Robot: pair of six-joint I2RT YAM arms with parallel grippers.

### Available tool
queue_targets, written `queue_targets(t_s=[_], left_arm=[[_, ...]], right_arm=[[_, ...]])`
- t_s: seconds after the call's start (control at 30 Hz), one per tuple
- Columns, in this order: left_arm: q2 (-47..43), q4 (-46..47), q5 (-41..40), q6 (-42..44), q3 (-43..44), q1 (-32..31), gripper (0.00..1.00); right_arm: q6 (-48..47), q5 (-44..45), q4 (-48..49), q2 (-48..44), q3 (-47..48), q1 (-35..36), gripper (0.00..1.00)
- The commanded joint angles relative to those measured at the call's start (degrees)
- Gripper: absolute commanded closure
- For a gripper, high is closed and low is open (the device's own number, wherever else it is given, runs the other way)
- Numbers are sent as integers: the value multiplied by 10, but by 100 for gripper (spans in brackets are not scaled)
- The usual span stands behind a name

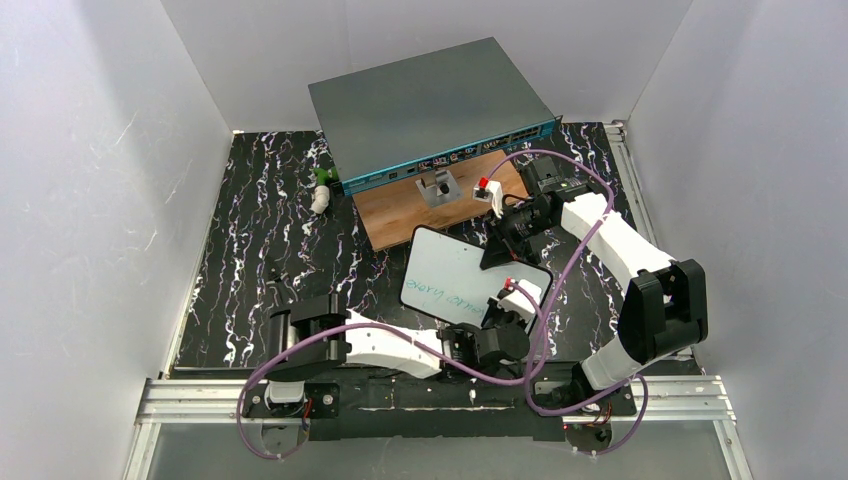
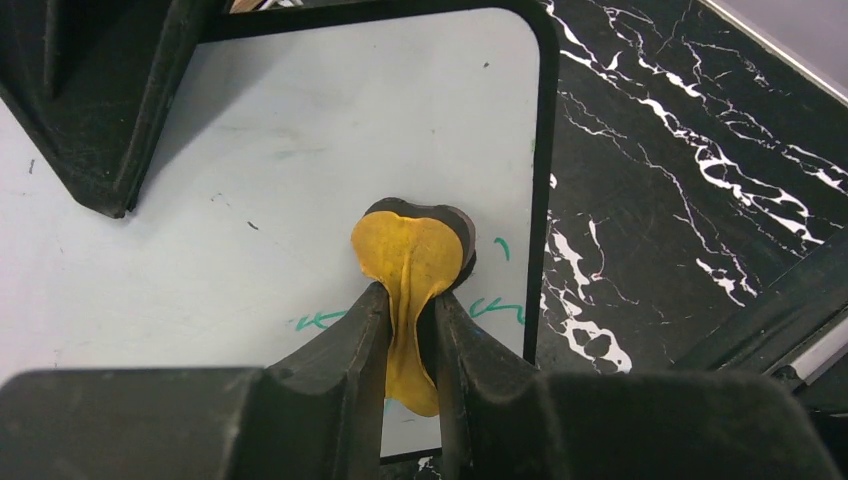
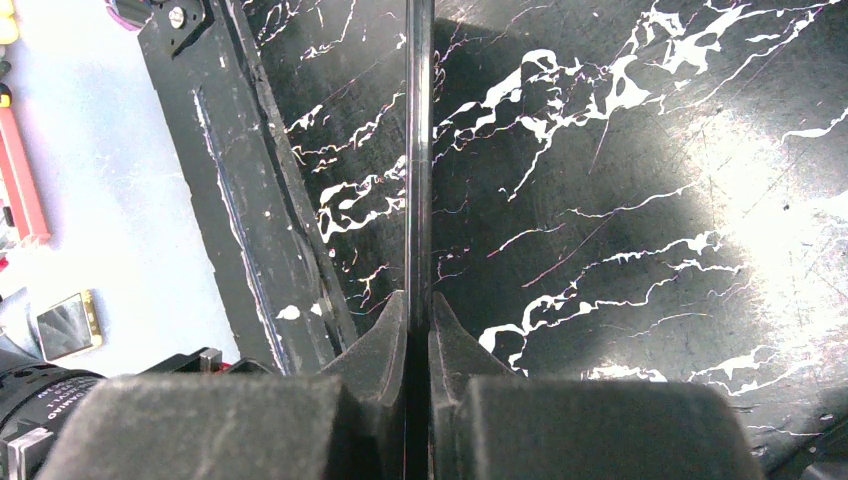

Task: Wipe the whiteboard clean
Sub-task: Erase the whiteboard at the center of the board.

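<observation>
The whiteboard (image 1: 455, 268) is held up tilted above the black marbled mat, with green handwriting along its near part. My left gripper (image 1: 503, 310) is shut on a yellow eraser pad (image 2: 410, 255) with a dark underside. The pad is pressed on the whiteboard (image 2: 300, 150) close to its right rim, and short green strokes (image 2: 497, 309) show on both sides of it. My right gripper (image 1: 497, 248) is shut on the board's far right edge. In the right wrist view the board shows edge-on as a thin dark line (image 3: 419, 150) between the closed fingers of that gripper (image 3: 419, 312).
A large grey box with a teal front (image 1: 430, 100) stands at the back. A brown wooden board (image 1: 400, 215) with a small metal bracket (image 1: 437, 188) lies in front of it. A small white and green object (image 1: 321, 190) lies at the back left. White walls enclose the mat.
</observation>
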Motion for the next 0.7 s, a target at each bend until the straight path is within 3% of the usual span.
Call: queue_targets(t_s=[0.0, 0.33, 0.67], left_arm=[[-5, -1, -19, 0, 4, -2, 100], [-70, -13, -52, -33, -78, 46, 100], [-21, -19, 12, -26, -3, 14, 100]], right_arm=[[-22, -3, -4, -7, 1, 4, 99], [-21, -4, -4, -9, 1, 4, 99], [-22, -2, -3, -7, 1, 4, 99]])
